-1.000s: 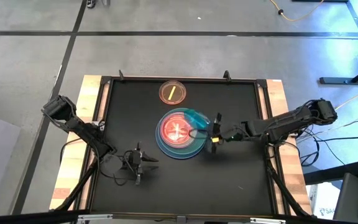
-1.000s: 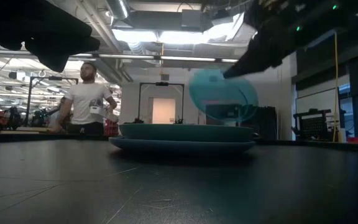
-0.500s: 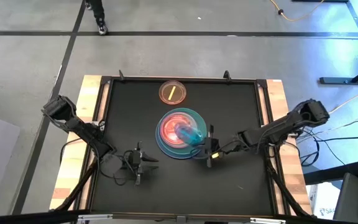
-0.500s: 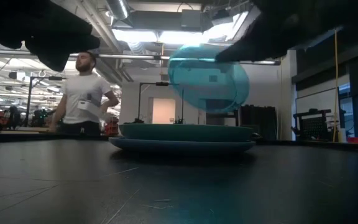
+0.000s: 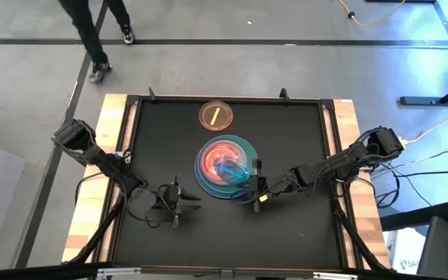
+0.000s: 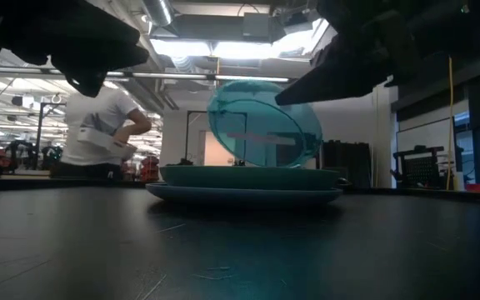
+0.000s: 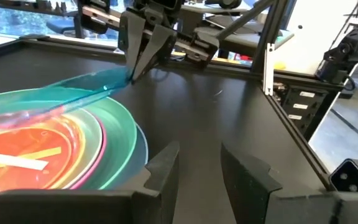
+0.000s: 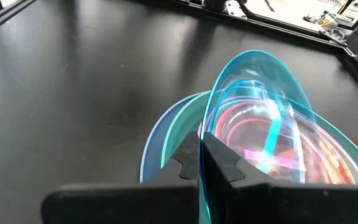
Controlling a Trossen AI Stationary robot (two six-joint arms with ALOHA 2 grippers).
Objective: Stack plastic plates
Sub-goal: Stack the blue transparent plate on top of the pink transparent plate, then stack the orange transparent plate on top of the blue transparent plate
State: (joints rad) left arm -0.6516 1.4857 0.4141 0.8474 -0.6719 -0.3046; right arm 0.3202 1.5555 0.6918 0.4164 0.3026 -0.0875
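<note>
A stack of plates [image 5: 208, 180] sits mid-table: light-blue at the bottom, teal on it, then pink and orange ones. My right gripper [image 5: 249, 179] stands at the stack's near-right rim, shut on a translucent cyan plate [image 5: 230, 166] that slants over the stack. In the low view the cyan plate [image 6: 261, 125] stands steeply above the stack [image 6: 244, 185]. A small orange plate with a yellow stripe [image 5: 215, 115] lies flat near the far edge. My left gripper [image 5: 179, 201] waits open, left of the stack near the table's near side. My right gripper pinches the cyan plate's rim [image 8: 209, 127] between its two fingers, which slant down from the table's right side. The plate is tilted, its held edge high. Its opposite edge [image 7: 17, 112] is down on the stack's top plates.
Black tabletop [image 5: 302, 233] with a raised frame all round, and open room to the near side and the right. A person walks on the floor beyond the far-left corner [image 5: 92, 31] and also shows in the low view [image 6: 98, 133].
My right gripper has moved toward the table's left and near edge, carrying the cyan plate from the stack's right rim to over its middle. The plate has come lower and now leans on the stack. The person beyond the table has walked on.
</note>
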